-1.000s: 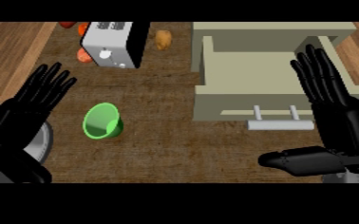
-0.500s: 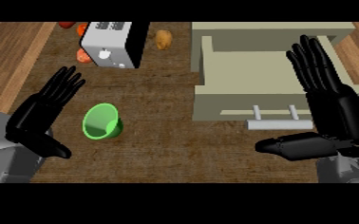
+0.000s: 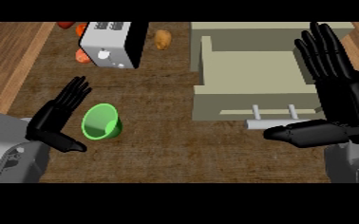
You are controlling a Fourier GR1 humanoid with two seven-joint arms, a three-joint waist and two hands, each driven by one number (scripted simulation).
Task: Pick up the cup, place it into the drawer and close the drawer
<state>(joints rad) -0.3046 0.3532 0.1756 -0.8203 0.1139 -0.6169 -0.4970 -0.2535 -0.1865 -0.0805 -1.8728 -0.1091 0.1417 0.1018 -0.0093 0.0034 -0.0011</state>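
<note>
Bare counter (image 3: 161,99) between cup (image 3: 101,121) and drawer (image 3: 256,83).

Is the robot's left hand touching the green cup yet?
Apart. In the head view, a strip of brown counter shows between the open left hand and the green cup, so its fingers are beside it, not on it.

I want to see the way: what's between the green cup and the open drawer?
In the head view, only bare brown counter lies between the green cup and the open drawer.

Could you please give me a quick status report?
Left hand open beside small green plastic cup, not touching. Right hand open by open beige drawer. Path clear.
</note>
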